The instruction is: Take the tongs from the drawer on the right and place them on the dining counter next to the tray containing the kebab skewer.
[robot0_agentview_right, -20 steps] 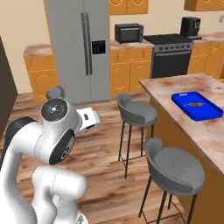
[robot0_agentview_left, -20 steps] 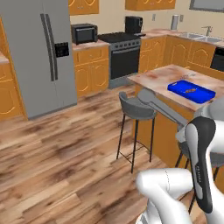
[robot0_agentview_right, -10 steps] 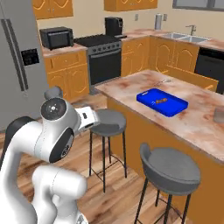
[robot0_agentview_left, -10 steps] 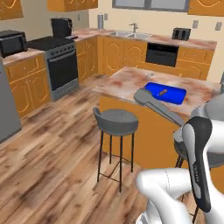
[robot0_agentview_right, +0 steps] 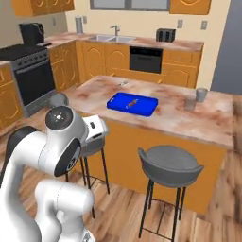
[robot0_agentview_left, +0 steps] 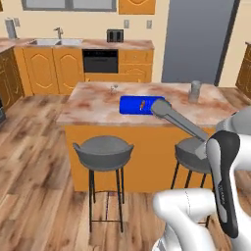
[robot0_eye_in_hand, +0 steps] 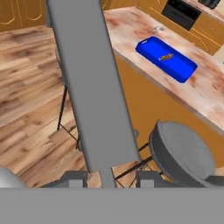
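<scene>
Grey tongs (robot0_eye_in_hand: 94, 83) apparently between fingers (robot0_eye_in_hand: 75, 179)

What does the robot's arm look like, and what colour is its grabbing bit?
The arm is made of fat, rounded, glossy white tubes joined by dark grey, nearly black, round joints. A round grey cap sits on one joint. The tool at its end has two small dark grey, blocky finger tips. No cables show, but there is small writing on a dark part near the wrist.

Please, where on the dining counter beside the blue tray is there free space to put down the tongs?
Bare dining counter lies along the near edge in front of the tray, and between the tray and the grey cup. The far left corner is tighter: a small silver utensil lies there. The gripper holds the tongs.
</scene>
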